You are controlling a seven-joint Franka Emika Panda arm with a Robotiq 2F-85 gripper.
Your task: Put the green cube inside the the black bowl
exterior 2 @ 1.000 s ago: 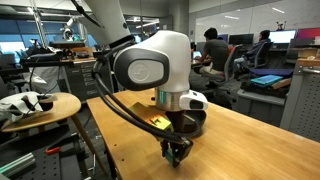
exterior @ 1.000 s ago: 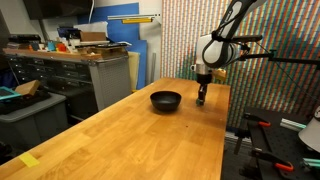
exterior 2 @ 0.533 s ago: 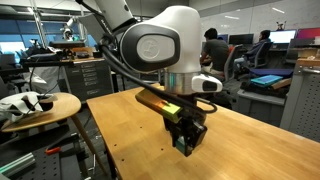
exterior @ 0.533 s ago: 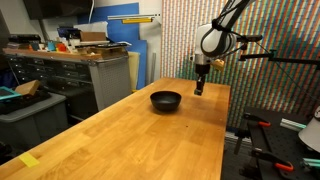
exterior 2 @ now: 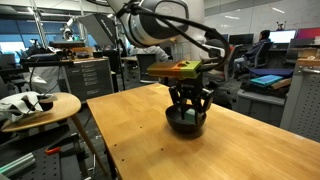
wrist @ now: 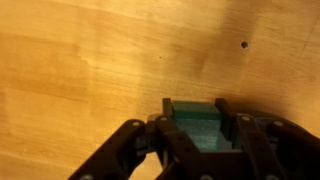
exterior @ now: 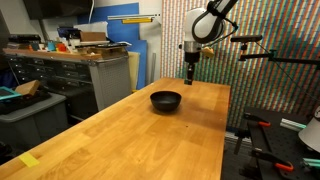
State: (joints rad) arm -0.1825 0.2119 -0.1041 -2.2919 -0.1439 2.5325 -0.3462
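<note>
Wood tbl [exterior: 130,135], glossy blk bowl [exterior: 166,102]

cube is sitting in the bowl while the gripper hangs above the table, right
No: the cube is held in the gripper, not sitting in the bowl, as the wrist view shows. The gripper does hang above the table.

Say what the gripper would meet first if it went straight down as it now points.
Probably the wooden table, not the black bowl: the wrist view shows mostly wood beyond the gripper and the green cube it holds. Depth is unclear.
</note>
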